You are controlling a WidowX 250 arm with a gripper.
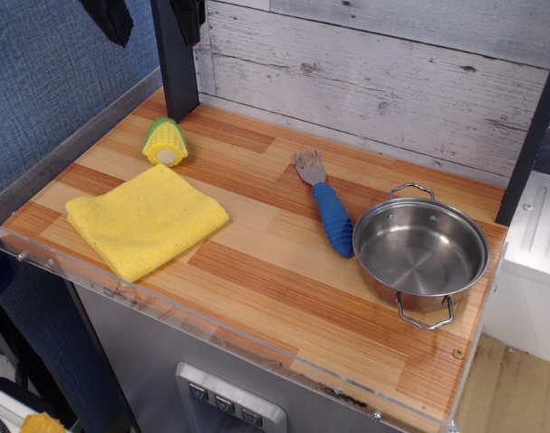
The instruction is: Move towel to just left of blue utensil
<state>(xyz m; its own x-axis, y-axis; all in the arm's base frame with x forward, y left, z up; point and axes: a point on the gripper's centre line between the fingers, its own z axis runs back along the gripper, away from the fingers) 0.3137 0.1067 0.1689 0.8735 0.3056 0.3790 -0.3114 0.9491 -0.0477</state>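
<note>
Here, one toy corn (165,142) sits at the towel's (144,219) 12 o'clock. One steel pot (420,250) touches the blue utensil (327,206) at its 4 o'clock. Bare surface (257,271) between towel and utensil. Hand: open and empty.

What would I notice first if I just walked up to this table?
Probably the bright yellow towel, lying folded near the table's front left corner. Next, the shiny steel pot at the right end, with the blue fork lying just to its left. A little toy corn sits behind the towel.
</note>
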